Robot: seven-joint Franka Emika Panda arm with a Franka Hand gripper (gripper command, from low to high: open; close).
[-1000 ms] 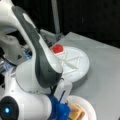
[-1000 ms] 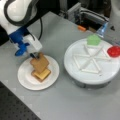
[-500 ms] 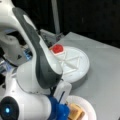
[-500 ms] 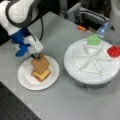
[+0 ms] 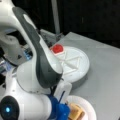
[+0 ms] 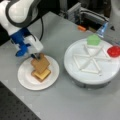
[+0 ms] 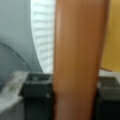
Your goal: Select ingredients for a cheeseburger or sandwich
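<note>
My gripper [image 6: 35,57] is shut on a tan-brown bread square [image 6: 40,63], held tilted on top of the sandwich stack. Under it show a yellow cheese square [image 6: 43,74] and a lower bread square, all on the white paper plate [image 6: 26,80]. The wrist view has the bread [image 7: 77,57] upright between two dark fingers [image 7: 37,92], with yellow cheese [image 7: 112,35] at the right and the plate's ribbed rim [image 7: 42,37] behind. In a front view the arm hides most of the stack [image 5: 75,112], which sits at the bottom beside the blue gripper [image 5: 61,110].
A round white divided tray [image 6: 75,65] stands to the right of the plate. It carries a green leaf-like piece [image 6: 93,40] and a red disc [image 6: 113,51], and both tray [image 5: 82,65] and red disc [image 5: 57,48] show again. Grey equipment and a small orange object [image 6: 81,28] stand behind.
</note>
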